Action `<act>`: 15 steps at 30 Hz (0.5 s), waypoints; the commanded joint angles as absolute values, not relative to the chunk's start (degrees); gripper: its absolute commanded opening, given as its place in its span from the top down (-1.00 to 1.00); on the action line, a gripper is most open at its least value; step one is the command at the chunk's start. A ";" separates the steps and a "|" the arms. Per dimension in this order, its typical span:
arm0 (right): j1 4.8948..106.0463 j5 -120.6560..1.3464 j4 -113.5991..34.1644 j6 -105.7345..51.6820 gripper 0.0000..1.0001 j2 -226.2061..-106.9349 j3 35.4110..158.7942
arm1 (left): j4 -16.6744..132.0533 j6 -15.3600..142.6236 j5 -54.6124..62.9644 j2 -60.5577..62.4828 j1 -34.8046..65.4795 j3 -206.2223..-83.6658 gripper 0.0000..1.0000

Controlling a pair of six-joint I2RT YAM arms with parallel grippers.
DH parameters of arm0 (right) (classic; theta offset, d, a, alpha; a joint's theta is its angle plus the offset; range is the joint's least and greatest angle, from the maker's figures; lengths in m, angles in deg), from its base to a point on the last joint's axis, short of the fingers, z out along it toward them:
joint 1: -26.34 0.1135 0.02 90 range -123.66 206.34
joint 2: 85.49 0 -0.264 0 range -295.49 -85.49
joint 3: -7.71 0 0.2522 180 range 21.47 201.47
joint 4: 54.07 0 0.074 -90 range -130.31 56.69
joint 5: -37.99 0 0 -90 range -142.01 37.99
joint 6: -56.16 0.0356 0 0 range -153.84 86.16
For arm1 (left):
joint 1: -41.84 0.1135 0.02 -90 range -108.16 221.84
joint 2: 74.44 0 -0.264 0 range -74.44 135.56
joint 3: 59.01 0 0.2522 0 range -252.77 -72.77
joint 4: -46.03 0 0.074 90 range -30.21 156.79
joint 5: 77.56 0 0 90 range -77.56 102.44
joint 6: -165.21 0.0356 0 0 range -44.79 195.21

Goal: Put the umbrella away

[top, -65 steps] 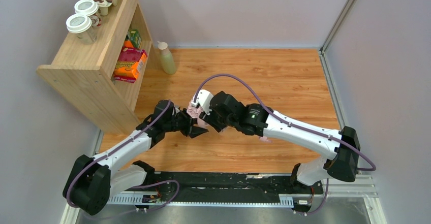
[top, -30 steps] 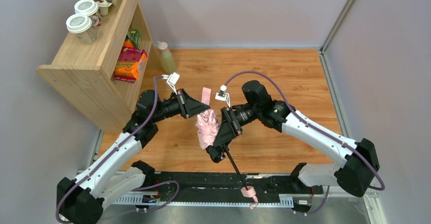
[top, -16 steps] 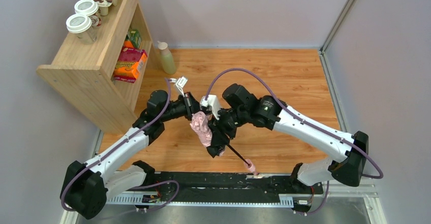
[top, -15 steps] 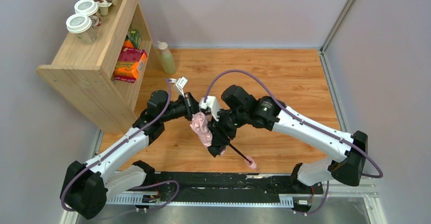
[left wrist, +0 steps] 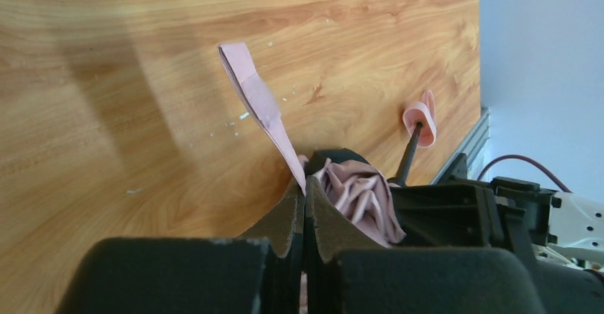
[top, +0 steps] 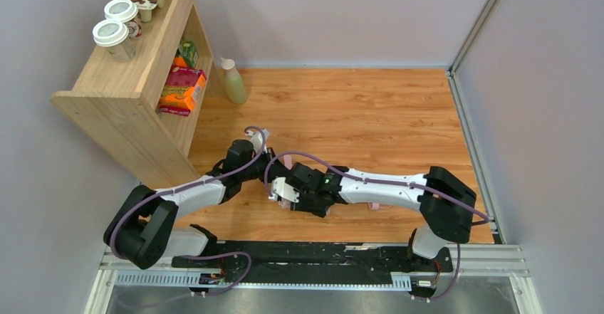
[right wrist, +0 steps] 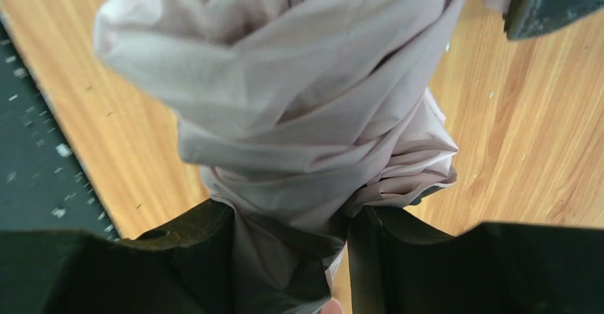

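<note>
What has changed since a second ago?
The left pincer and right pincer dropped low over the table, bringing the umbrella down. The right still clamps the canopy; the left stays shut on the strap. Shelf and bottle unmoved.

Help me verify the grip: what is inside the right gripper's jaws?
The bunched pink canopy of the umbrella sits between the fingers of the right gripper. Its folds hide anything deeper inside the bundle.

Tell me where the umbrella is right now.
The umbrella is clamped in the right end effector, its strap pinched by the left end effector, at the wooden table's near centre in the top view.
</note>
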State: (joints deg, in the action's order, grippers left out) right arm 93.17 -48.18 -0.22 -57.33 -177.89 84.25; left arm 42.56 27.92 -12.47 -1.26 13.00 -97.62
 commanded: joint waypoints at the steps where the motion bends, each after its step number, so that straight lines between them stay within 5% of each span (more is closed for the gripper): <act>1: 93.32 -46.29 -12.36 -62.23 1.00 -179.61 82.21 | 30.11 31.62 -10.85 0.52 12.92 -98.00 1.00; 10: 92.97 -37.25 -20.19 -63.02 1.00 -186.38 78.86 | 26.41 25.65 -20.43 6.51 11.78 -98.11 1.00; 15: 91.39 -46.19 -16.06 -54.53 1.00 -189.20 80.18 | 30.60 28.27 -13.50 -0.52 10.90 -94.22 1.00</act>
State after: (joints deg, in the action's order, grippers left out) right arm 93.04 -40.05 -16.65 -61.78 -185.19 79.90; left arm 32.64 27.33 -14.33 5.78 12.19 -95.87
